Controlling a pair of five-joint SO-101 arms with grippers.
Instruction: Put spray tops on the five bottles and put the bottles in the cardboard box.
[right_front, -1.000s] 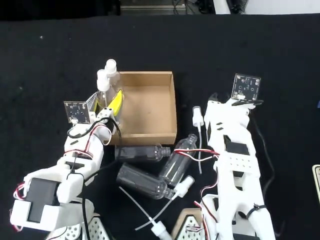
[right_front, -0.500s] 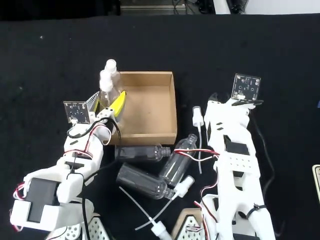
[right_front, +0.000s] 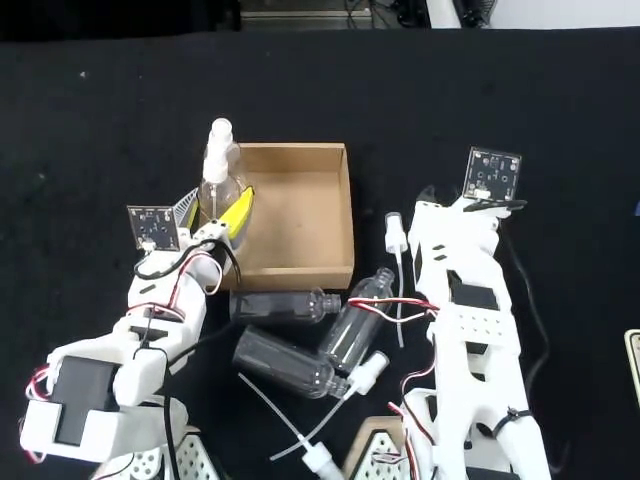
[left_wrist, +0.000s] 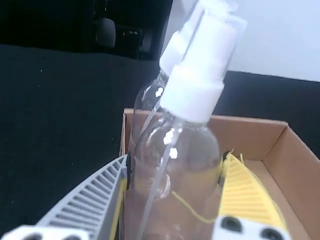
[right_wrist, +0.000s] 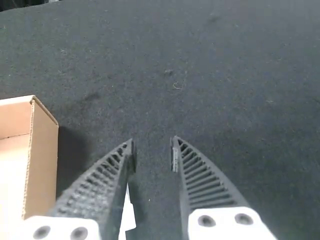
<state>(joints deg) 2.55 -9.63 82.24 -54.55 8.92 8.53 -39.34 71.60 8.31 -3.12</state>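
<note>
A shallow brown cardboard box (right_front: 296, 272) lies open mid-table. At its left wall a clear capped bottle (right_front: 220, 192) with a white spray top stands nearly upright in the left pincer (left_wrist: 175, 167), with a second capped bottle (right_front: 221, 133) just behind it. Near of the box, three uncapped bottles lie on their sides: a level bottle (right_front: 285, 305), a slanted bottle (right_front: 355, 322) and a nearest bottle (right_front: 283, 362). Loose spray tops with tubes lie right of the box (right_front: 396, 232), by the nearest bottle's mouth (right_front: 368, 371) and at the near edge (right_front: 322, 460).

The table (right_front: 100, 110) is covered in black cloth. An open cardboard box (right_front: 296, 276) sits left of centre. In front of it lie three capless clear bottles: a first bottle (right_front: 285, 305) along the box's wall, a second bottle (right_front: 357, 318) slanting beside it, and a third bottle (right_front: 283, 362) nearer the front. One loose spray top (right_front: 396, 235) lies right of the box, another spray top (right_front: 368, 370) by the third bottle's neck, and a last spray top (right_front: 322, 462) at the front edge.
</note>
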